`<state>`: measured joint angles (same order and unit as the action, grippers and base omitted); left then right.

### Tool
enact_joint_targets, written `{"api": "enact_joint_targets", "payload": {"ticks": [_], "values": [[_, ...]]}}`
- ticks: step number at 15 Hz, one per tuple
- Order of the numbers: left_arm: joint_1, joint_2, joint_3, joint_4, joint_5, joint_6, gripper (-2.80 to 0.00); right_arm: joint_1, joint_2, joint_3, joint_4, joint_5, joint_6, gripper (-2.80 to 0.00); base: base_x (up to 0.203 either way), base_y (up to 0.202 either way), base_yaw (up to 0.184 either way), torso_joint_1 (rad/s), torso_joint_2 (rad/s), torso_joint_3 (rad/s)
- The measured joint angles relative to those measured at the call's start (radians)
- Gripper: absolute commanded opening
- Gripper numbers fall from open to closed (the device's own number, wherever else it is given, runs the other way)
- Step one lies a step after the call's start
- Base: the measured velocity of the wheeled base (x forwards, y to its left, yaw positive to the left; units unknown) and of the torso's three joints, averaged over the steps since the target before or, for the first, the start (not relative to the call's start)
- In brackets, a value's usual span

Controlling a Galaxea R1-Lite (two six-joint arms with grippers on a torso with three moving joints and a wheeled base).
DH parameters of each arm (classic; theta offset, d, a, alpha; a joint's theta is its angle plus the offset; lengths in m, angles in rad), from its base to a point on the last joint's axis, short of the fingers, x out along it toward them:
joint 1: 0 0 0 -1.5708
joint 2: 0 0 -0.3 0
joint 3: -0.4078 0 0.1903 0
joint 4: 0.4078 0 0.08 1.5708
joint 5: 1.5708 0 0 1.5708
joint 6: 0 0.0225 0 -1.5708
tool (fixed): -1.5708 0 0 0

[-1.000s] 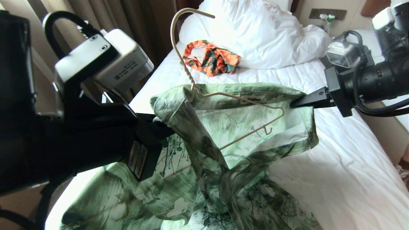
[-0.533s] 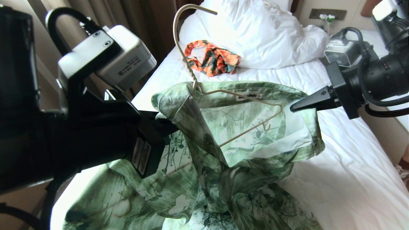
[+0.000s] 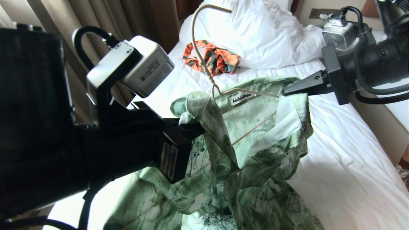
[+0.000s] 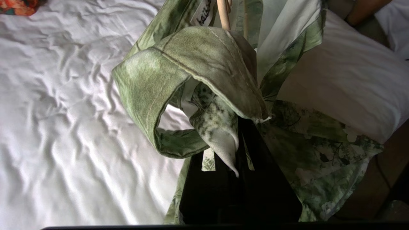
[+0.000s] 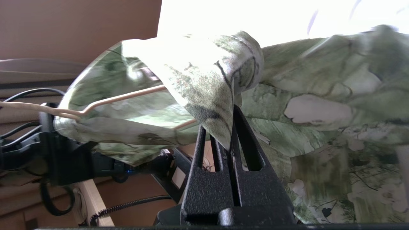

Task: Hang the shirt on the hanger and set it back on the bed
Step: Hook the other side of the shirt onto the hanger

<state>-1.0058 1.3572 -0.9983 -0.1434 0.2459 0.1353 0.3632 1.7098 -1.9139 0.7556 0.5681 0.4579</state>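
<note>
The light green leafy shirt (image 3: pixel 255 127) hangs stretched between my two grippers above the bed (image 3: pixel 335 159), its tail lying on the sheet. The left gripper (image 3: pixel 198 123) is shut on a fold of the shirt (image 4: pixel 198 57) by the collar, seen at the left gripper (image 4: pixel 238 142) in its wrist view. At the opposite shoulder, cloth of the shirt (image 5: pixel 319 80) is pinched in the shut right gripper (image 3: pixel 284 92), seen close at the right gripper (image 5: pixel 228 127). The cream wire hanger (image 3: pixel 193 32) stands in the neck opening with its hook up. Its far end is covered by cloth. The hanger (image 4: pixel 223 14) and hanger (image 5: pixel 127 95) show in both wrist views.
An orange-and-green garment (image 3: pixel 212 60) lies by the white pillows (image 3: pixel 255 32) at the head of the bed (image 4: pixel 64 111). Brown curtains (image 3: pixel 96 16) hang along the bed's left side. A wall plate with plugs (image 3: pixel 326 14) is behind the pillows.
Both grippers have come closer together, the left moving right and the right moving left and up. The shirt's right shoulder now covers the hanger end that showed before.
</note>
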Motion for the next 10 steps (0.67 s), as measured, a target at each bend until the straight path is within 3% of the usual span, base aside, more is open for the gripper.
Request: {"api": "enact_joint_targets", "payload": {"ticks": [6, 10], "values": [[0.007, 0.137, 0.149, -0.456, -0.077, -0.067, -2.8, 0.023, -0.017, -0.043, -0.033, -0.001, 0.0, -2.8, 0.0, 0.0, 0.0, 0.0, 0.0, 0.0], [0.009, 0.248, 0.18, -0.734, -0.086, -0.08, -2.8, 0.049, -0.031, -0.051, -0.067, -0.037, -0.001, -2.8, 0.0, 0.0, 0.0, 0.0, 0.0, 0.0]]}}
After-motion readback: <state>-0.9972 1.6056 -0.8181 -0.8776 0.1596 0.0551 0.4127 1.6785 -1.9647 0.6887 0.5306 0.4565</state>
